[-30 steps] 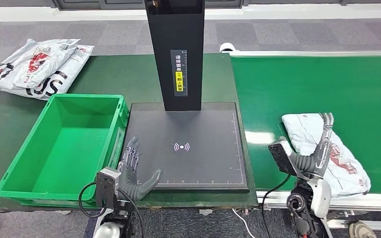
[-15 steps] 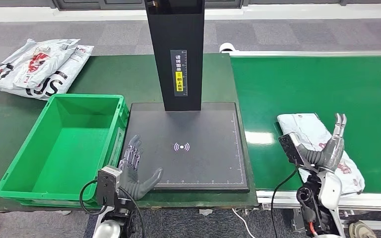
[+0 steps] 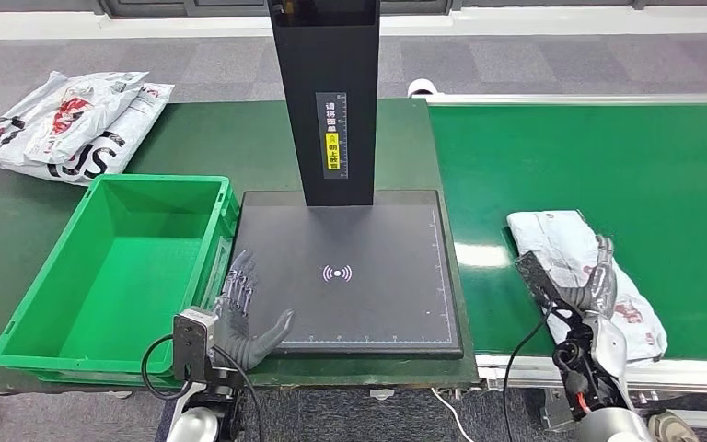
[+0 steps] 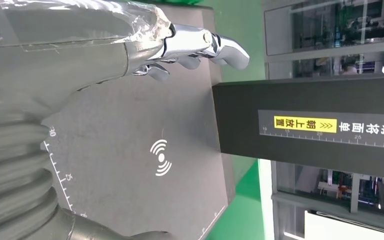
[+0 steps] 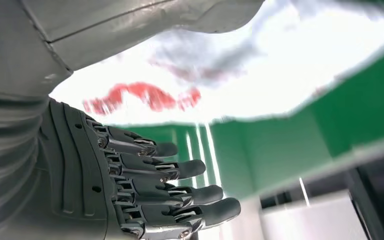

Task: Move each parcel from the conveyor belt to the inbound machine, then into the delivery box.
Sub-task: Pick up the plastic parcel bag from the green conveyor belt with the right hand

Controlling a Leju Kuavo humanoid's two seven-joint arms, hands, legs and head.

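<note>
Right hand (image 3: 596, 281) dropped onto parcel (image 3: 562, 241) at belt (image 3: 608, 157) 4 o'clock; fingers spread, no grasp yet. Left hand (image 3: 244, 318) released, idle. Pickup imminent.

Left robot hand (image 3: 242, 318) open, fingers spread (thumb out); right robot hand (image 3: 595, 281) open, empty.

Your head camera sits up high and looks forward and down at the bench (image 3: 193, 147), the green box (image 3: 120, 267), the black scan plate (image 3: 368, 295) and the green belt (image 3: 589, 157). Your left wrist camera is turned on its side, very close behind the left robot hand (image 4: 180, 47), and looks across the same scan plate (image 4: 130, 150). Your right wrist camera sits close behind the right robot hand (image 5: 145, 190), facing the white parcel (image 5: 240, 75) on the belt (image 5: 350, 115).
</note>
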